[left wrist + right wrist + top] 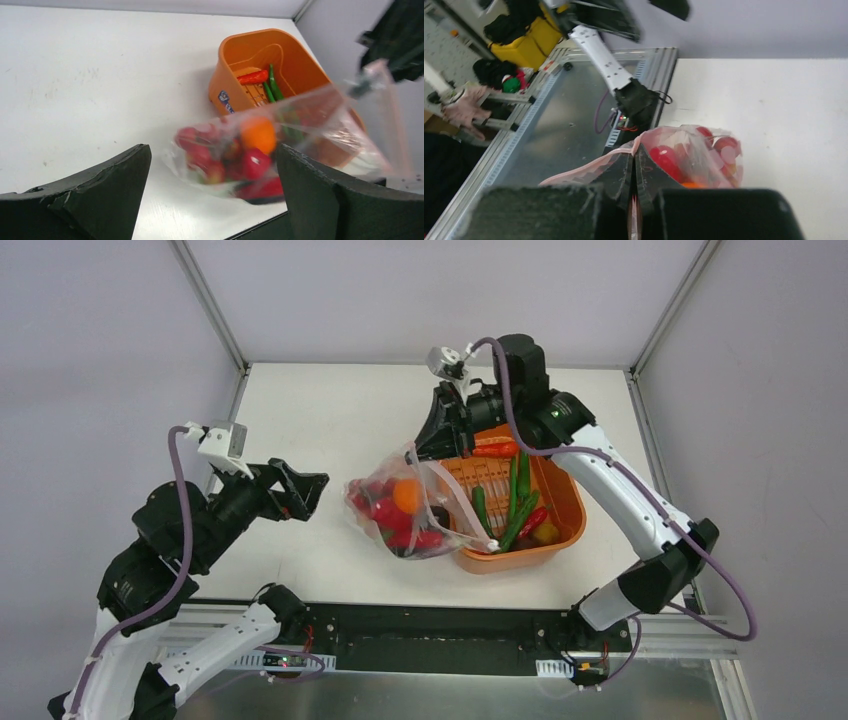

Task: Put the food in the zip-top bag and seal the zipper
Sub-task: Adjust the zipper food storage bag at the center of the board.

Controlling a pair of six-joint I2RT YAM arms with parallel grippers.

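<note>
Desk (330,420) carries orange tub (568,512), peppers (520,490) in it; clear zip-top bag (432,502) hangs from right gripper, stuffed with red and orange food (405,496). Right fingers (634,167) pinched tight on its pink zipper (579,172), left fingers (305,492) spread wide, holding nothing

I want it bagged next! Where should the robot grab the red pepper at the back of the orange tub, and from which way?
Probably its middle, from straight above: the red pepper lies crosswise at the far end of the orange tub, long and thin, so jaws span its width, and the walls block sideways approaches.
</note>
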